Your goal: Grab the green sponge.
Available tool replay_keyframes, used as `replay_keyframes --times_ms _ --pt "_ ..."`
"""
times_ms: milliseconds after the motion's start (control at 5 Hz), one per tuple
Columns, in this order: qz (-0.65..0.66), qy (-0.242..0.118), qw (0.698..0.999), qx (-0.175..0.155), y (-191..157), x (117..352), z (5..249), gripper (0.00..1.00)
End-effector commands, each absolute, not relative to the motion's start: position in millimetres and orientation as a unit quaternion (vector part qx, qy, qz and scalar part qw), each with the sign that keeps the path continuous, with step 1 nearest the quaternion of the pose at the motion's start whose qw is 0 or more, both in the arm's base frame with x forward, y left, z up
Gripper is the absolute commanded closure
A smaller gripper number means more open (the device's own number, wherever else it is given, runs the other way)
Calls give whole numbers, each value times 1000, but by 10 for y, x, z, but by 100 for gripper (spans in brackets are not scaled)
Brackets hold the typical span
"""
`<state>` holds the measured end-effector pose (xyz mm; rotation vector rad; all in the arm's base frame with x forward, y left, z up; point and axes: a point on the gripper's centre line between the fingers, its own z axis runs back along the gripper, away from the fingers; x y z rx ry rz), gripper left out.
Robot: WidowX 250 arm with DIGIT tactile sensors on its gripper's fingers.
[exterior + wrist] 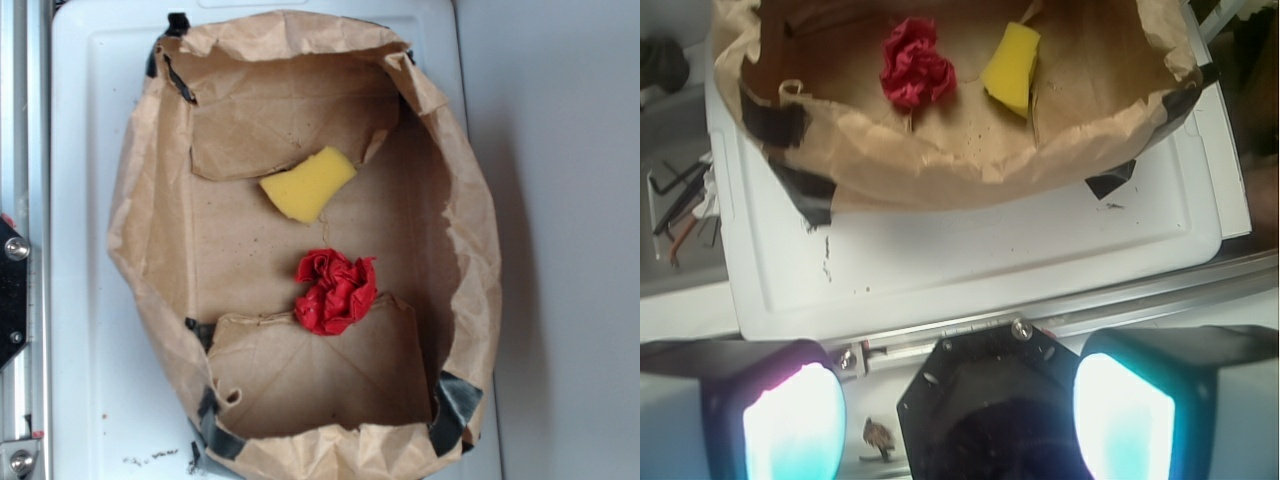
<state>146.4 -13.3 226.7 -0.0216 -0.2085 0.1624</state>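
1. Fingers (795, 425) stand wide apart, nothing between them, touching nothing.
2. Green sponge (1012, 68), yellow in both views, lies on the floor of the paper bag (940, 165), well ahead of the fingers and slightly right of centre.
3. Its long axis runs roughly fore-and-aft in the wrist view.
4. Red wad (917, 63) sits just left of it, apart.
5. Judgement: reach forward over the bag wall, then descend.

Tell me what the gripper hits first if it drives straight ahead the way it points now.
Probably the white tray, just short of the paper bag. The open gripper is aimed there, not at the green sponge; depth is unclear.
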Motion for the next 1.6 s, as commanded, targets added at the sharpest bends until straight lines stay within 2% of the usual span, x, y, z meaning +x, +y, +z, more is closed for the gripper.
replay_keyframes --times_ms 0,600,1200,1400 --pt "89 -118 989 -1 -115 1692 2260 0" --pt "124 -124 985 -4 26 2070 2118 0" --pt "176 -141 974 15 155 2486 1865 0" --pt "198 -143 970 8 259 2660 1734 0"
